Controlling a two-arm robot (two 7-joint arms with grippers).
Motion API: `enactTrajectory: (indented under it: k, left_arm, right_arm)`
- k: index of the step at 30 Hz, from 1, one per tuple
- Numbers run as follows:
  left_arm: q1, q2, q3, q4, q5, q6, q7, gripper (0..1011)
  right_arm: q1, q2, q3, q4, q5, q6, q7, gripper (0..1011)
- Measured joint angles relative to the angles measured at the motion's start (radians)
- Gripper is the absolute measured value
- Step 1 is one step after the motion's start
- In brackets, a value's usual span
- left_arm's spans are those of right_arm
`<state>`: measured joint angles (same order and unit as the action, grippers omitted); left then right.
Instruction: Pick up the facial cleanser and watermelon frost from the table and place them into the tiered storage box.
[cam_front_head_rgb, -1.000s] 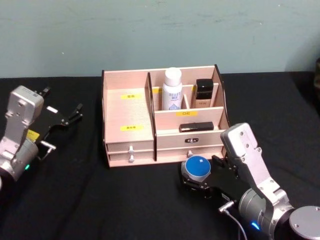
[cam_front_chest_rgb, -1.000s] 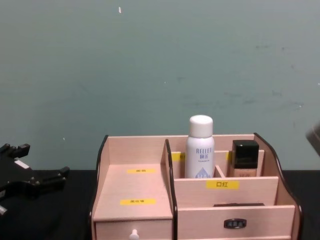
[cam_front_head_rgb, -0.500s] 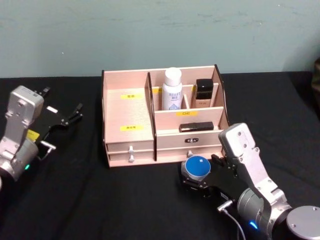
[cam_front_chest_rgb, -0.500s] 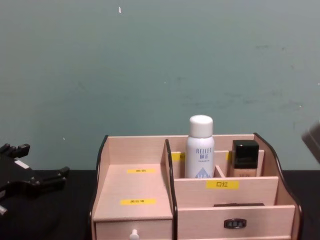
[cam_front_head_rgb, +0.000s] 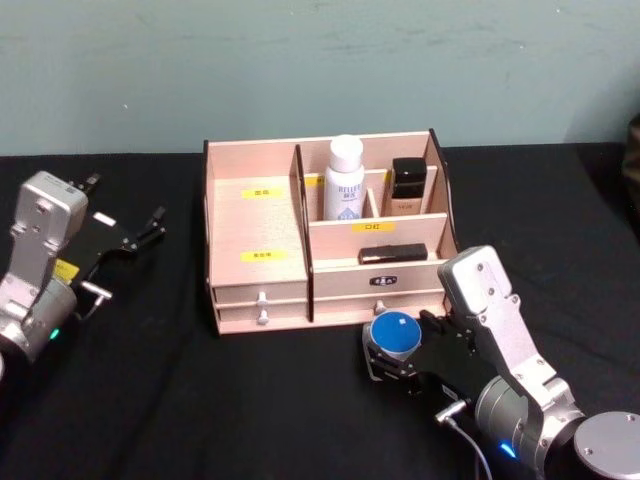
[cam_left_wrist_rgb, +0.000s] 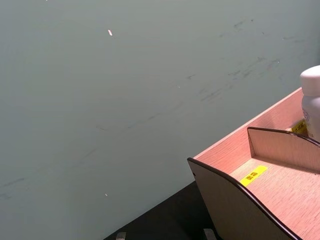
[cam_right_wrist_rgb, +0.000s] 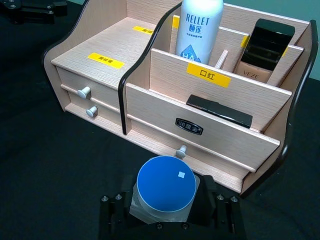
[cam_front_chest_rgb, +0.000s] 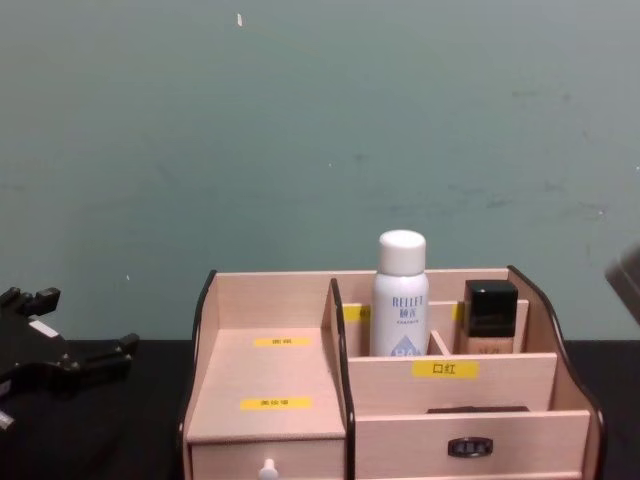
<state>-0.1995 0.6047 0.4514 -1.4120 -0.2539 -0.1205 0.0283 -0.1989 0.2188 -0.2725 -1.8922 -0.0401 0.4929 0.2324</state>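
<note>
Your head camera looks down on the tiered storage box (cam_front_head_rgb: 255, 225), your chest camera faces it level and nearer, and both wrist cameras share it.

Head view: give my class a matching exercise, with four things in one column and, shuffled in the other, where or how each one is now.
Things
1. cleanser
2. watermelon frost
3. beige bottle
4. left gripper

Places or states
A. open, over the table, left of the box
B. upright in the box's rear right-hand compartment
C. in front of the box, between the right gripper's fingers
D. upright in a rear compartment, just right of the tall divider

Pairs: 1-D, 2-C, 3-B, 4-A
</note>
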Motion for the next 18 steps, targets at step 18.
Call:
enactTrajectory:
  k: [18]
  left_arm:
    - [0.000,0.000,0.000,0.000,0.000,0.000,0.000,1001]
  right_arm:
    - [-0.001,0.001,0.000,-0.002,0.003,0.001,-0.001,704]
